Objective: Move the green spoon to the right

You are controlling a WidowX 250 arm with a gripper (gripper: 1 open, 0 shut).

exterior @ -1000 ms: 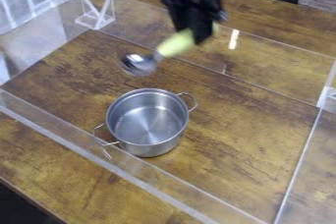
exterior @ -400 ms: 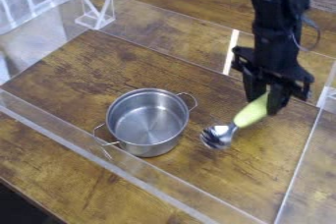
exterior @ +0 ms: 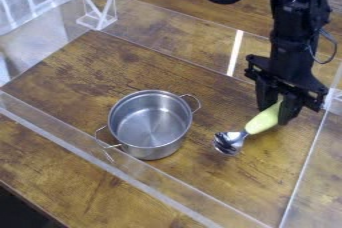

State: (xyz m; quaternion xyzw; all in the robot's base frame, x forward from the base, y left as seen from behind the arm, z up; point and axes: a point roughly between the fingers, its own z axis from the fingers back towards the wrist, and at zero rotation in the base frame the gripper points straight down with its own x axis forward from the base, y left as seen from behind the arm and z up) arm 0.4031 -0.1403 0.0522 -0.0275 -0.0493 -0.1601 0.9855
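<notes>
The green spoon (exterior: 255, 127) has a yellow-green handle and a small silver bowl that points down-left toward the table, just right of the steel pot. My gripper (exterior: 285, 105) comes down from the upper right and is shut on the upper end of the spoon's handle. The spoon hangs tilted, its bowl at or just above the wood; I cannot tell if it touches. The dark arm covers the top of the handle.
A round steel pot (exterior: 150, 123) with two handles stands left of the spoon. Clear acrylic walls (exterior: 201, 194) fence the wooden table's work area, with the right wall close to the gripper. A small clear stand (exterior: 96, 12) sits at the back left.
The gripper carried the spoon from the back, above the pot, across to the right side of the pot and lowered it; in the last moment it shifted slightly further right.
</notes>
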